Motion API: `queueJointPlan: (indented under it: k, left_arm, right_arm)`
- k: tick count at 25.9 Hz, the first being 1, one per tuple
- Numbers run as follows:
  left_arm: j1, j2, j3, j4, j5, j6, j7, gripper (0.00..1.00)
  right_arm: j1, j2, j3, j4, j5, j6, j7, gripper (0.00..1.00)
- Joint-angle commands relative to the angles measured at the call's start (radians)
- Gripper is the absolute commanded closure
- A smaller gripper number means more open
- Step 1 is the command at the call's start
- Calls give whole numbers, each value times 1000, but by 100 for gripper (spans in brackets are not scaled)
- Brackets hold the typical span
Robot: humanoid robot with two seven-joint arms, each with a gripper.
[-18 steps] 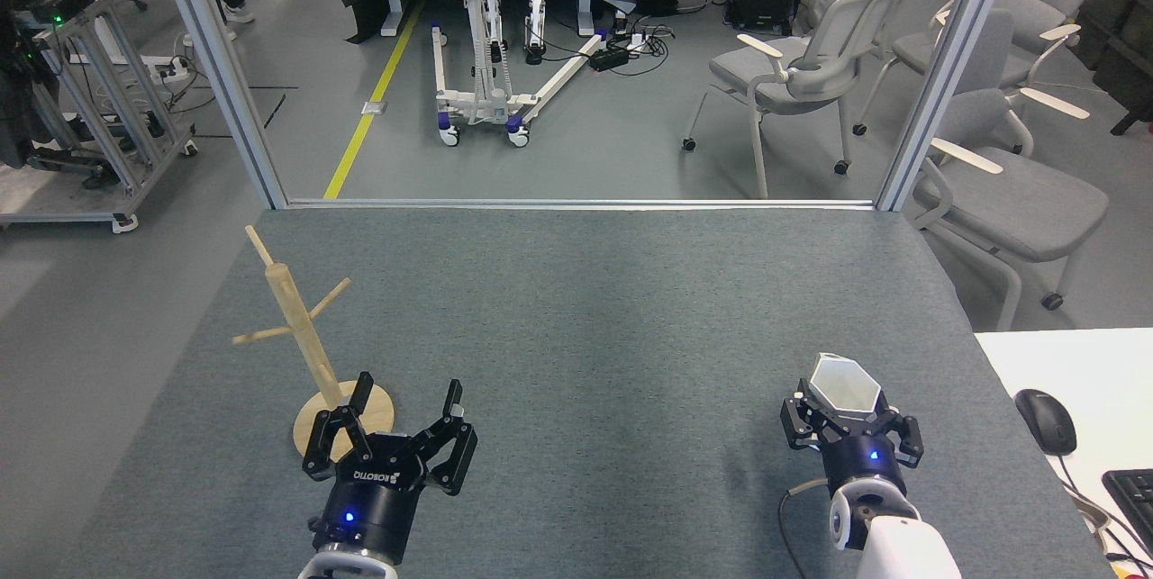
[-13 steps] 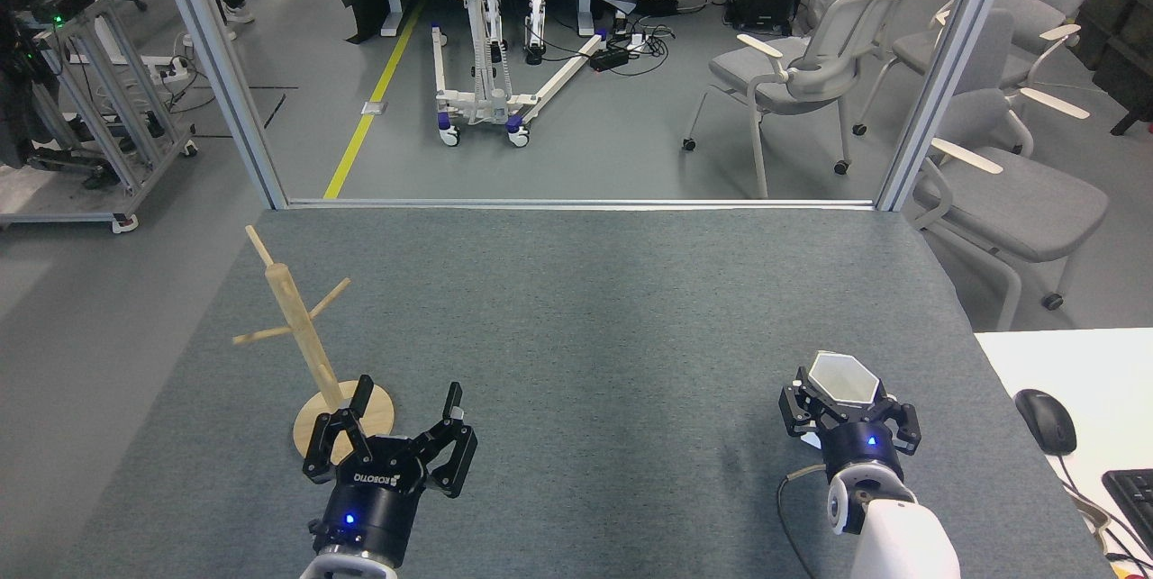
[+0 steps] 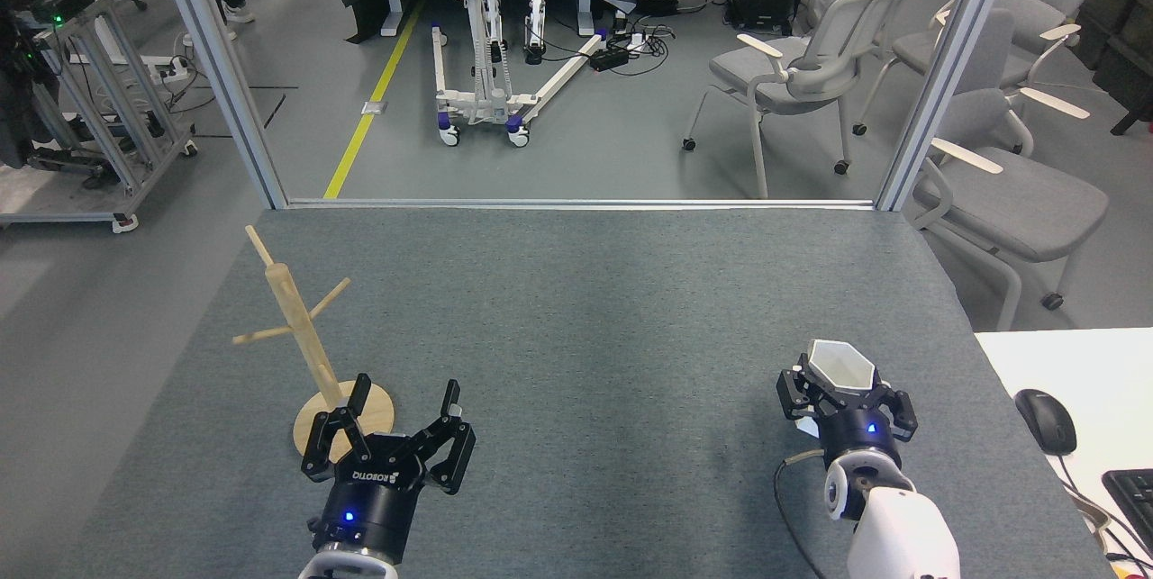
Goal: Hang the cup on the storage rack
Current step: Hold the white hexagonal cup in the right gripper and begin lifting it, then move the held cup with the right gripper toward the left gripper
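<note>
The white hexagonal cup (image 3: 841,368) sits at the lower right of the grey table, mouth facing up toward me, with my right gripper (image 3: 845,397) shut on its lower part. The cup's side loop is hidden. At the lower left stands the wooden storage rack (image 3: 304,338), a slim post on a round disc base with thin angled pegs, all bare. My left gripper (image 3: 403,403) is open just to the right of the rack's base, with nothing between its fingers.
The grey felt table (image 3: 585,309) spreads between the two arms. A white desk with a mouse (image 3: 1045,420) and a keyboard (image 3: 1131,493) adjoins at the lower right. Beyond the table's far edge are chairs (image 3: 811,66), metal frame posts and a wheeled lift.
My right gripper has tilted and drawn the cup slightly up and left in the view, so the cup's mouth looks flatter. The left arm and the rack have not moved.
</note>
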Motion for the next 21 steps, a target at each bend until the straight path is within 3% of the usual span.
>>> queueJointPlan:
  k: [1,6,15,18,21]
  left_arm:
    - [-7,6,1,-2,0,0,-1,0]
    - [-9,3,2,-2,0,0,1,0]
    - [-4,5,3,4,0,2,-1,0]
    - [-7,6,5,12,0,2,1,0]
    - [-7,10,3,12,1,0,-1,0]
  right_arm:
    - [-1,4,-2,-87,-6,-1,15,61]
    - [7,-1,0,-245,-4,3,119,72]
    - [48,32,17,-572,16,69,389,77]
    - [61,87,67,-650,86,118,435,79]
    - [58,127,127,-670,212,190,462,79]
